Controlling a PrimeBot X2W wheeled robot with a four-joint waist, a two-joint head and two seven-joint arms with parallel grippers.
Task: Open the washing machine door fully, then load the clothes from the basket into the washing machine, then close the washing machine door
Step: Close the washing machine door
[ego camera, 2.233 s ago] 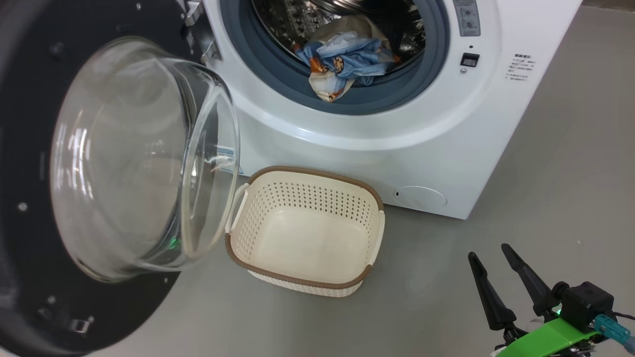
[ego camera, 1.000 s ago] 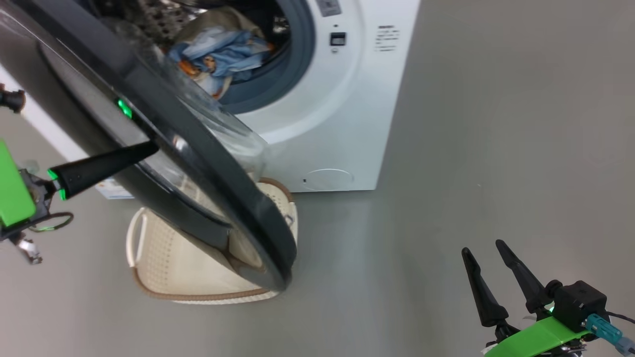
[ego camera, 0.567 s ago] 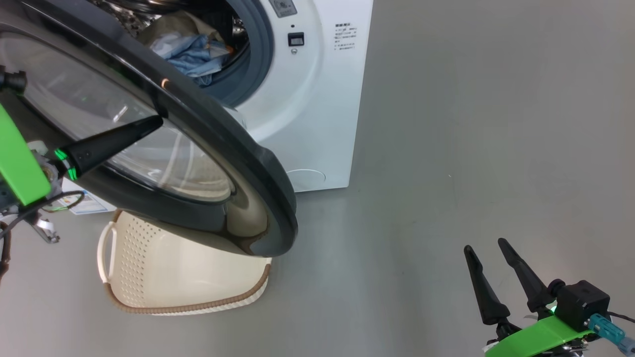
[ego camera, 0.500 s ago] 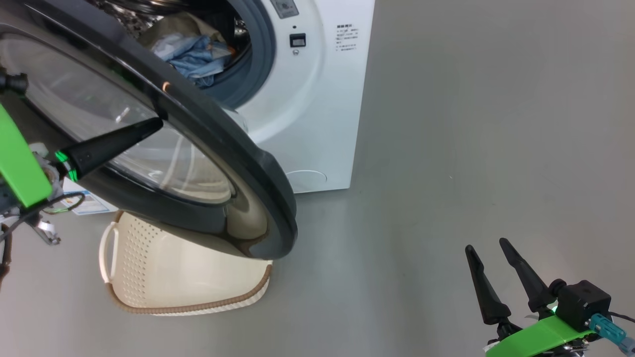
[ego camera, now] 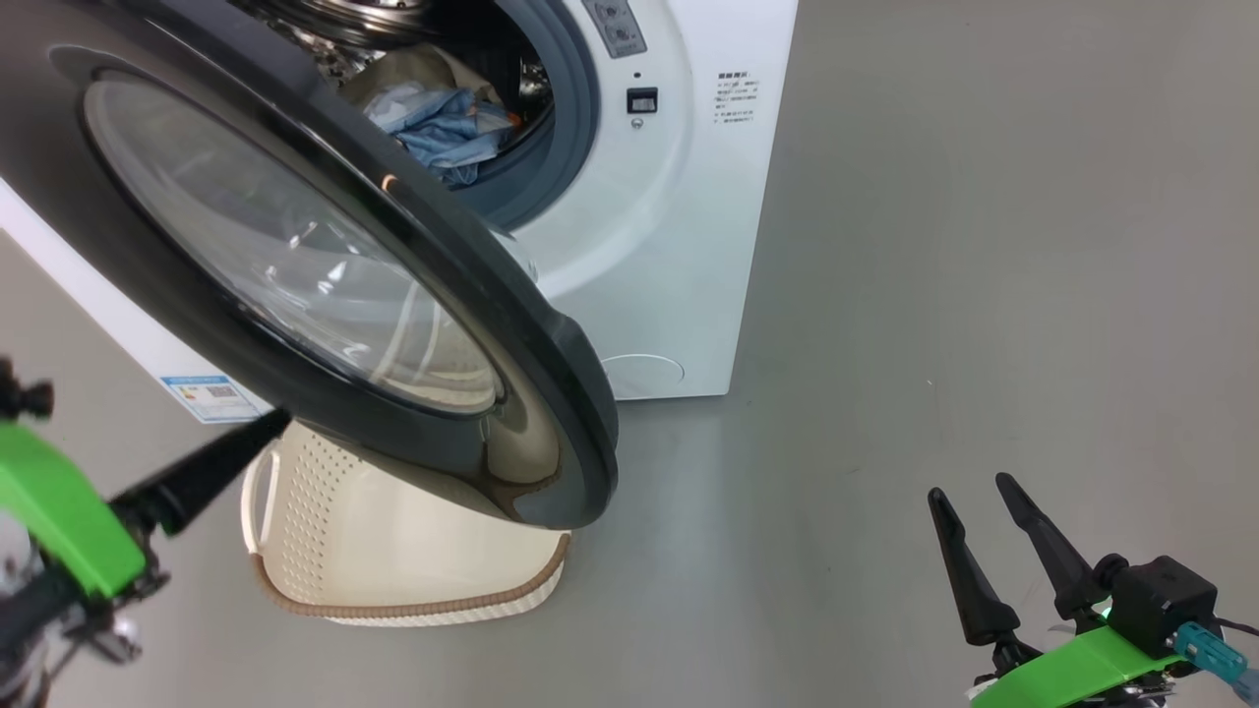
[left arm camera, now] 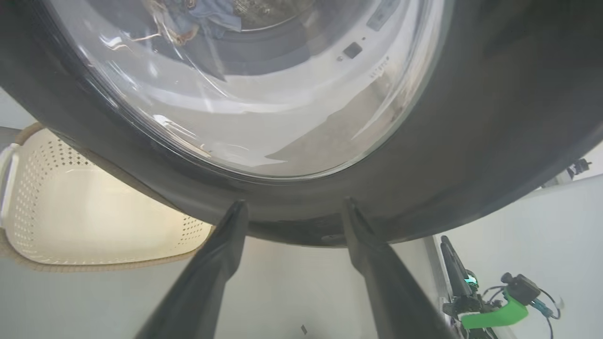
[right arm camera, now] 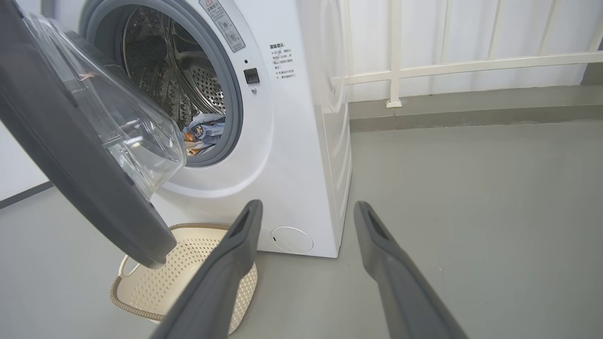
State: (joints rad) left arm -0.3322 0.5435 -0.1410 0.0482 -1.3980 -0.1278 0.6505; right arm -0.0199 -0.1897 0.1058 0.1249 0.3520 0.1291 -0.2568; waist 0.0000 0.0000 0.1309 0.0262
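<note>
The left gripper [left arm camera: 293, 209] stands spread and empty, its tips at the lower rim of the washing machine door [ego camera: 295, 256], perhaps touching; too close to tell. The door hangs half-shut above the empty basket [ego camera: 393, 551]; stiff, hinged and glossy, it wants a flat push near its free edge. The clothes [ego camera: 443, 123] lie inside the washing machine [ego camera: 679, 246]. The right gripper [ego camera: 969, 492] rests open over bare floor [ego camera: 934, 246], with room to spare.
</note>
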